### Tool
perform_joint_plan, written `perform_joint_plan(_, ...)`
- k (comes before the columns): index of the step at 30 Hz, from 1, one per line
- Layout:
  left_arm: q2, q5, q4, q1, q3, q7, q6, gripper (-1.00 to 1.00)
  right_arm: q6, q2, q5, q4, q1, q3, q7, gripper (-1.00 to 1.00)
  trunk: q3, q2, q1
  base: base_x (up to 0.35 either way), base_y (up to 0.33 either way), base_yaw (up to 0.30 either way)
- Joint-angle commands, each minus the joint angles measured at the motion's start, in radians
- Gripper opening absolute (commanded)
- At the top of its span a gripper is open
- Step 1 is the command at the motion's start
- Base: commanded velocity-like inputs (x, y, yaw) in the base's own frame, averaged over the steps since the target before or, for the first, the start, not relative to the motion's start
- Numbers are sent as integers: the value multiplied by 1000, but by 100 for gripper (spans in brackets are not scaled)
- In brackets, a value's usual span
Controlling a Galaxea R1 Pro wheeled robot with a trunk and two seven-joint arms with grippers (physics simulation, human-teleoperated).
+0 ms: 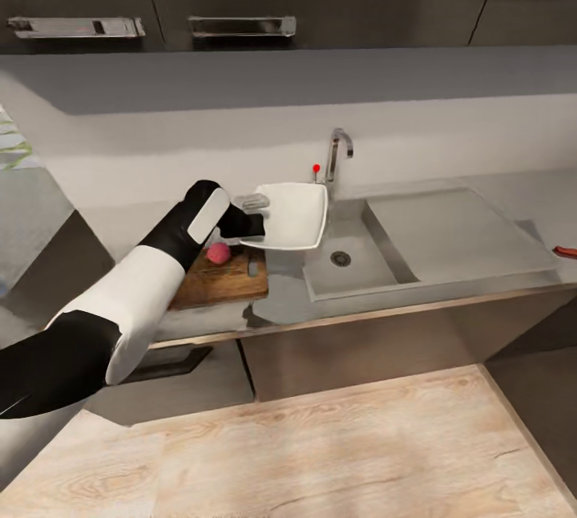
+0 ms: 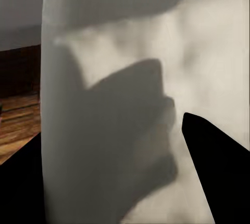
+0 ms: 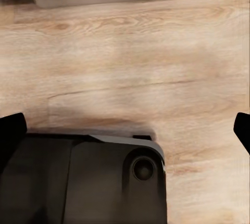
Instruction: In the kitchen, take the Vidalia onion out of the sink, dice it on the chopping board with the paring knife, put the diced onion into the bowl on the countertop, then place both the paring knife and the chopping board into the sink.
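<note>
The left gripper [image 1: 255,215] pinches the left rim of the bowl [image 1: 292,215], holding the white dish tilted above the countertop [image 1: 513,197], between the chopping board [image 1: 226,281] and the sink [image 1: 353,265]. Nothing can be seen inside the bowl. A pinkish onion [image 1: 218,253] sits on the board, just beside the arm. The steel basin looks bare around its drain [image 1: 340,259], the tap [image 1: 338,151] behind it. The right gripper [image 3: 127,130] hangs over the wood floor [image 3: 130,62], its fingertips spread wide.
</note>
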Motion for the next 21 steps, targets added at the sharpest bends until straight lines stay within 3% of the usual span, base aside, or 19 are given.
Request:
perform_joint_plan(1, 1, 17, -7, -1, -3, 12, 1, -100, 1, 0, 10, -2, 1, 1, -10, 100, -1, -2, 1, -2, 302, 254)
perform_joint_plan(6, 13, 45, -49, -1, -5, 12, 1, -100, 1, 0, 10, -2, 1, 2, -9, 100, 4, -2, 1, -1, 303, 189)
perform_joint_plan(21, 42, 50, -33, -1, -10, 12, 2, -100, 2, 0, 10, -1, 1, 1, -10, 100, 24, -2, 1, 0, 303, 82)
